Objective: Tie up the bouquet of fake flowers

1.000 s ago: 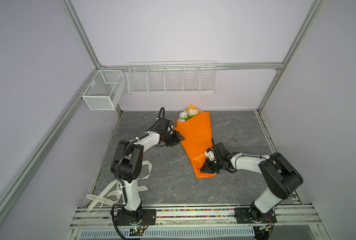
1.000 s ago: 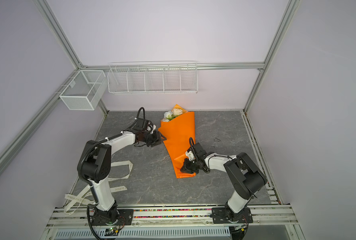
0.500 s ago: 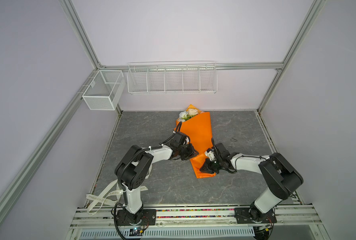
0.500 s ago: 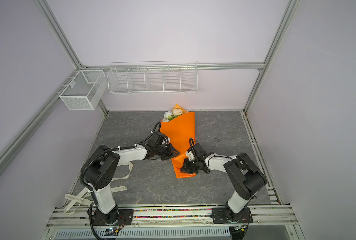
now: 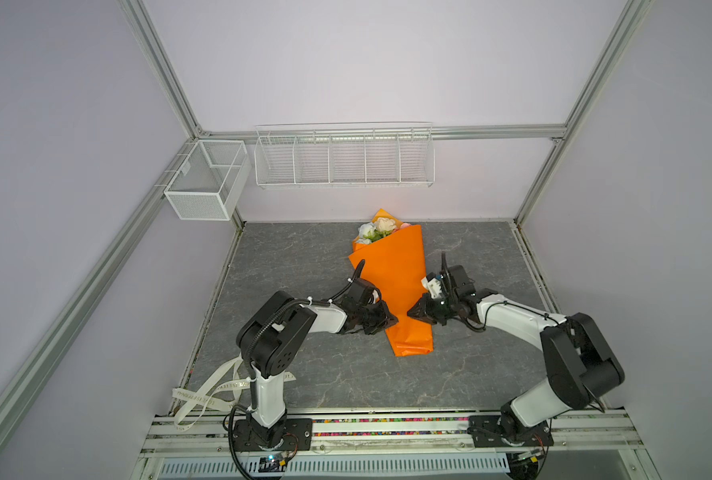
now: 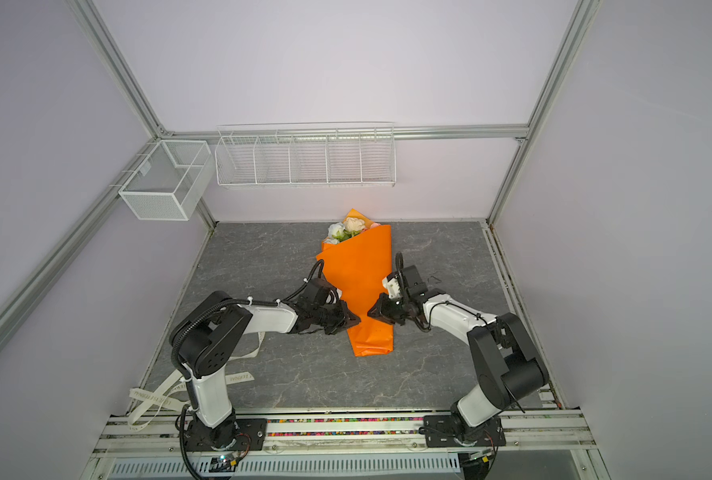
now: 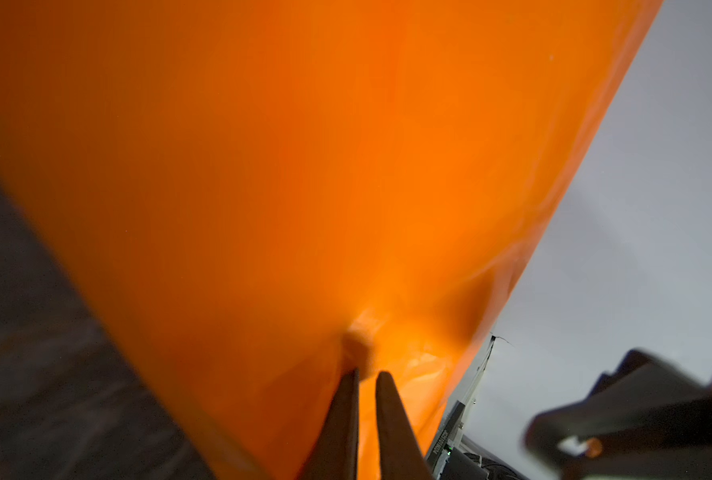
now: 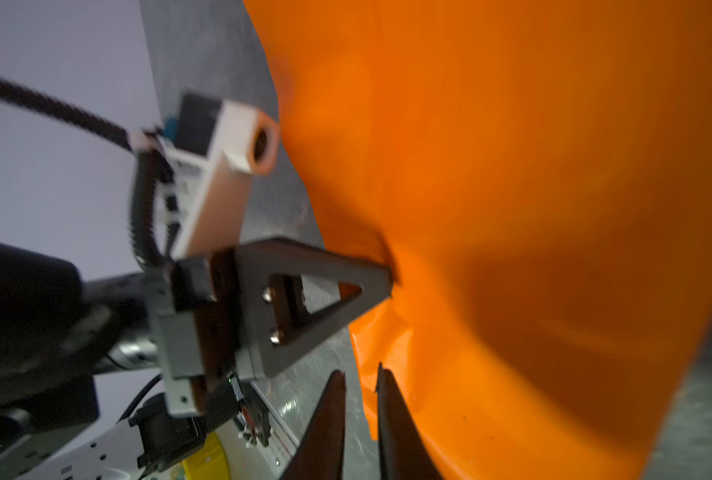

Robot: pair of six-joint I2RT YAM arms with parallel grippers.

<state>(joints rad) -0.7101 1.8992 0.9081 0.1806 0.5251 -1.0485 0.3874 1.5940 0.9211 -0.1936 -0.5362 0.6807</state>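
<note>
The bouquet of fake flowers (image 5: 391, 266) (image 6: 358, 266) lies on the grey table in a cone of orange paper. White and cream roses (image 5: 377, 230) show at its far end. My left gripper (image 5: 392, 322) (image 6: 356, 321) pinches the cone's left edge near the narrow end. In the left wrist view the gripper (image 7: 367, 372) stands shut, with puckered paper (image 7: 358, 340) at its tips. My right gripper (image 5: 410, 312) (image 6: 371, 311) sits opposite, on the right side of the narrow end. In the right wrist view the gripper (image 8: 360, 370) is nearly shut, and the paper's edge runs between its fingers.
A cream ribbon with lettering (image 5: 204, 395) (image 6: 155, 399) lies loose at the front left, by the left arm's base. A white mesh basket (image 5: 209, 183) and a wire shelf (image 5: 344, 158) hang on the back walls. The metal rail (image 5: 387, 424) borders the front.
My left gripper has slid down the wrap's left edge toward the narrow end and closed on the paper. The bouquet has hardly moved. The right arm has risen and shifted sideways.
</note>
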